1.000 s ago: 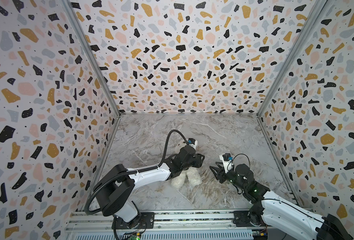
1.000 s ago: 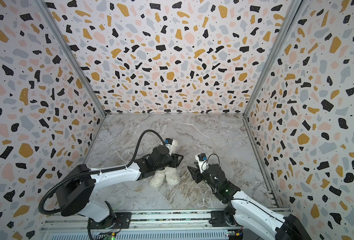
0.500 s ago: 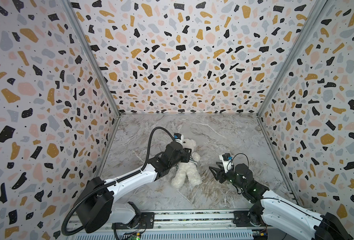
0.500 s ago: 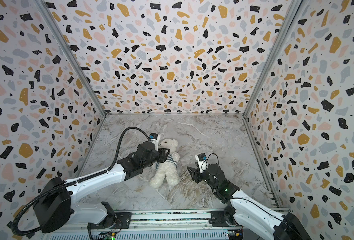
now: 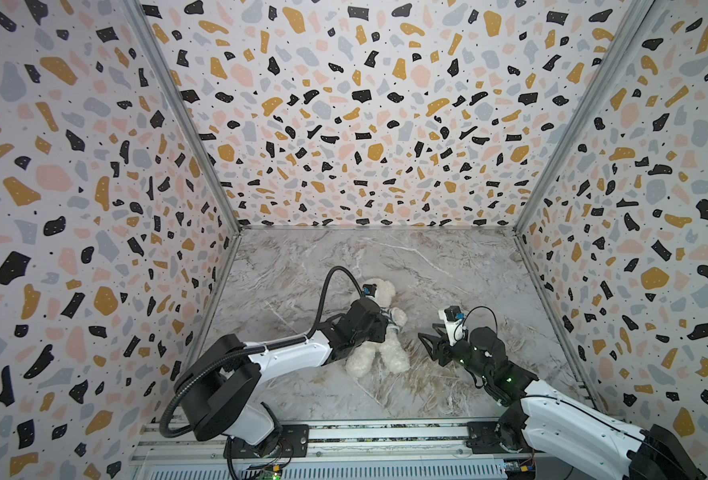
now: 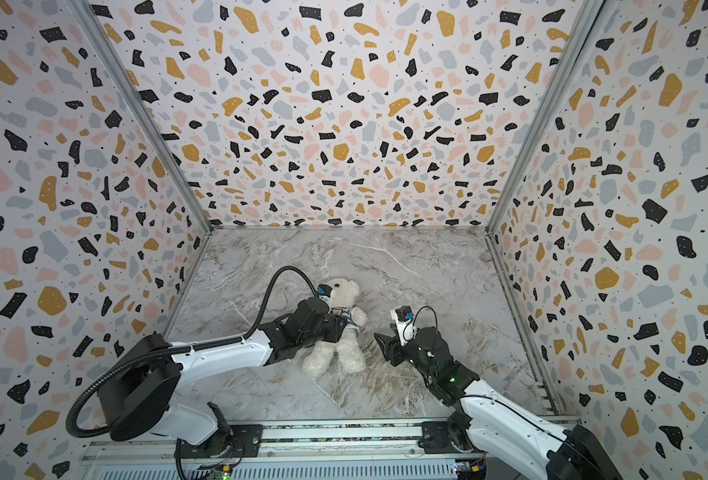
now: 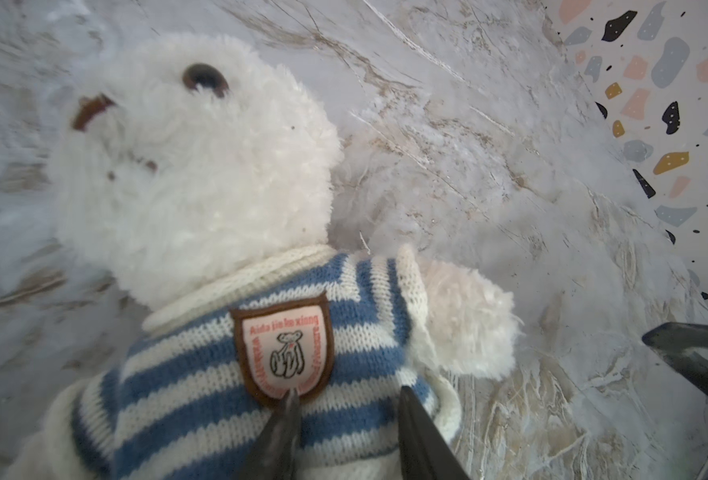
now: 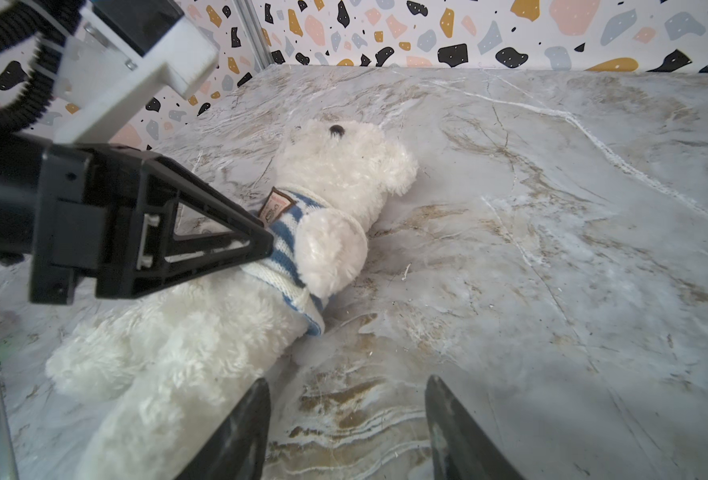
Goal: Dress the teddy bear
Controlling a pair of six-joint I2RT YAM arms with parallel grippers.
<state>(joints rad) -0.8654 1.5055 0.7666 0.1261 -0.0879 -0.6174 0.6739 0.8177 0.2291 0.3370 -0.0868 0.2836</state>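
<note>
**Bear on its back, shirt on its chest**

The marble table [image 5: 427, 266] carries the teddy bear [image 5: 383, 293], which lies face up near the middle. My right gripper [image 8: 348, 415] hovers low beside the bear's legs, released and empty. My left gripper [image 7: 346, 397] is over its chest with jaws parted. The tips touch the blue-and-white striped shirt [image 7: 186, 382] just below its badge [image 7: 285, 353].

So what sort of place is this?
Probably a purpose-built robot test booth, not a home: terrazzo-print panel walls box in a marble-look tabletop, and left arm and right arm mount on a metal rail.
</note>
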